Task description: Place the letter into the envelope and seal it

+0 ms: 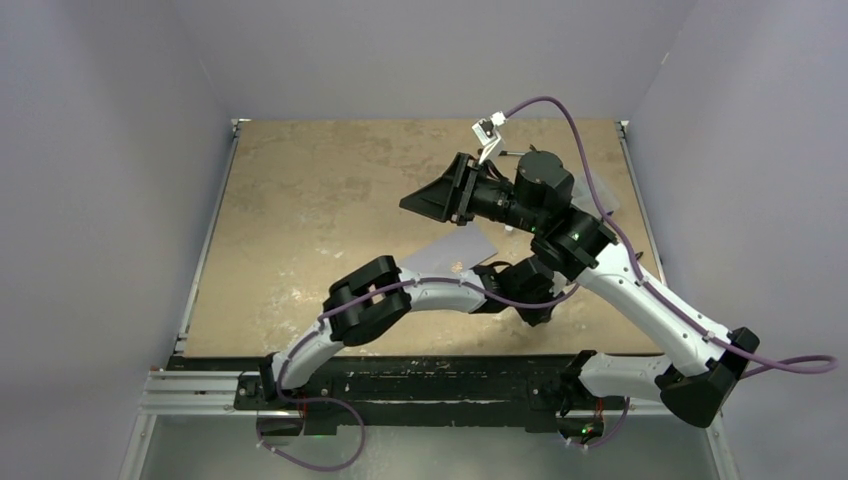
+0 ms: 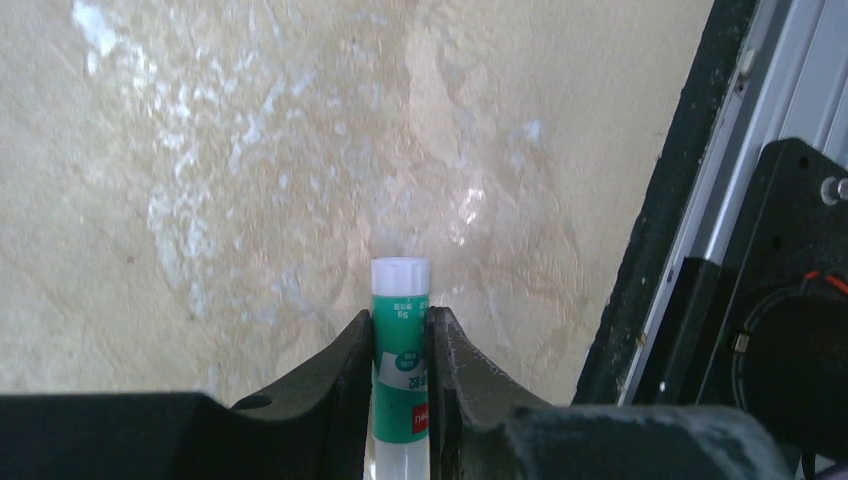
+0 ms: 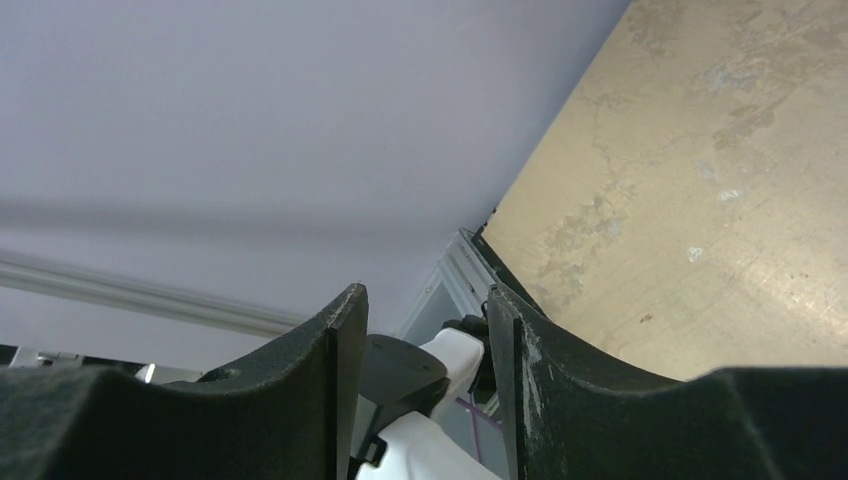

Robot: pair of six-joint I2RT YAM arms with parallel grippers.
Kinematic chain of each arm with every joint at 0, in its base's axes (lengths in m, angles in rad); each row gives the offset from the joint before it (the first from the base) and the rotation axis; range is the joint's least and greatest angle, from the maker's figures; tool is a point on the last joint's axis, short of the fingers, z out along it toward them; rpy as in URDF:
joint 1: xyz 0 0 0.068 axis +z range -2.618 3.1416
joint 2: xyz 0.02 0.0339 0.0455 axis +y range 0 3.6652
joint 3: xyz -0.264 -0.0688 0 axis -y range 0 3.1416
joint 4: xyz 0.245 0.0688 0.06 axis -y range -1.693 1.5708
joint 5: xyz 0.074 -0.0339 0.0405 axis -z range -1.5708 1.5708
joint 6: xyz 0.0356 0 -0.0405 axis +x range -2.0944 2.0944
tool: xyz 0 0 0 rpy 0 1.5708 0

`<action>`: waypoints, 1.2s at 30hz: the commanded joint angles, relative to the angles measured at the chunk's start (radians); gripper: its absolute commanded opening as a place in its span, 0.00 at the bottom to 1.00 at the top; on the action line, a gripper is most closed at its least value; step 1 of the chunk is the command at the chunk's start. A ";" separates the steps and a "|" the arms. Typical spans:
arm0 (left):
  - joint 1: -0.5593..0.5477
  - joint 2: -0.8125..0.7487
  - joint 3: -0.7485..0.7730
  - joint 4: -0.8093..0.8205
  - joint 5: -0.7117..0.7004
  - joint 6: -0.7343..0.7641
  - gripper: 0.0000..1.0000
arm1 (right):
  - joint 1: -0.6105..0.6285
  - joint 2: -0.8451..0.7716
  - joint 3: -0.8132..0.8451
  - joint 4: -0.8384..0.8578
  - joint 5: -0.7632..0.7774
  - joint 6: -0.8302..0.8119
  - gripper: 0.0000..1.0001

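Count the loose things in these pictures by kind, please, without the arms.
envelope: 1
glue stick, held in the left pincer: 1
clear container: 1
thin tool: 1
small white cap: 1
small dark thing: 1
Total: 6

Even soft light, mild tabletop (image 2: 250, 150) glare

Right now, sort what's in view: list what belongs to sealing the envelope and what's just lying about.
Belongs: envelope; glue stick, clamped in the left fingers; letter, not in view.
Lying about: clear container, thin tool, small white cap, small dark thing; right fingers open, empty.
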 commanded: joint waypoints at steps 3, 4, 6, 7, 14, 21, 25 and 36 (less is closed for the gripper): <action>0.035 -0.163 -0.149 0.029 -0.040 -0.072 0.00 | -0.011 -0.003 -0.002 -0.039 0.063 -0.058 0.52; 0.042 -0.185 -0.179 0.034 -0.048 -0.076 0.00 | -0.018 -0.005 0.007 -0.067 0.078 -0.077 0.53; 0.050 -0.225 -0.235 0.040 -0.064 -0.077 0.00 | -0.044 -0.012 0.016 -0.097 0.100 -0.105 0.55; 0.053 -0.243 -0.258 0.038 -0.072 -0.075 0.00 | -0.061 -0.013 0.018 -0.108 0.099 -0.116 0.56; 0.101 -0.364 -0.405 0.020 -0.093 -0.055 0.00 | -0.214 0.016 0.007 -0.190 0.111 -0.152 0.57; 0.184 -0.488 -0.535 0.017 -0.069 -0.034 0.00 | -0.324 0.003 -0.033 -0.268 0.255 -0.133 0.65; 0.219 -0.563 -0.601 0.008 -0.056 -0.044 0.00 | -0.391 -0.049 -0.098 -0.260 0.328 -0.068 0.84; 0.295 -0.737 -0.727 0.054 -0.041 -0.087 0.00 | -0.452 -0.122 -0.240 -0.241 0.300 0.151 0.86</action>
